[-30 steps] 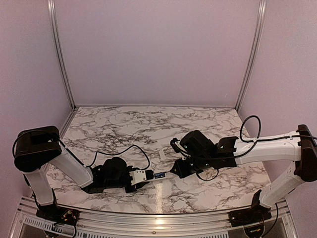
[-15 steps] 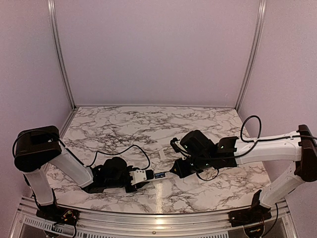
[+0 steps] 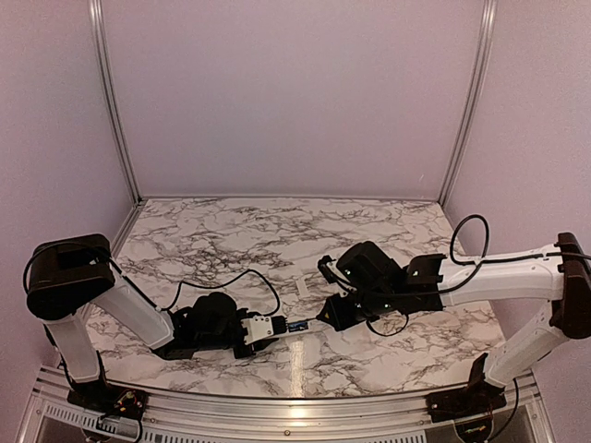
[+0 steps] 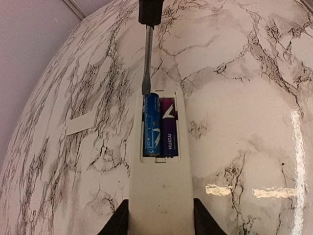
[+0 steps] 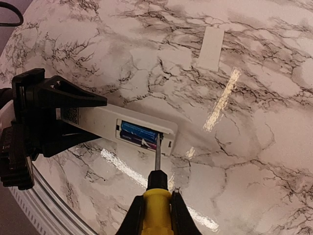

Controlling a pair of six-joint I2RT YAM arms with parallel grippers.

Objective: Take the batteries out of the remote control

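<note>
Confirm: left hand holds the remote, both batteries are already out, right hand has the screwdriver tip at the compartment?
Not out: the left wrist view shows a blue battery and a purple battery lying in the open compartment of the remote. The left hand does hold the remote, and the right hand has the screwdriver tip at that compartment.

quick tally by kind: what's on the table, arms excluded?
remote: 1
batteries: 2, one blue, one purple, both in the remote
cover: 1
screwdriver: 1
total: 5
</note>
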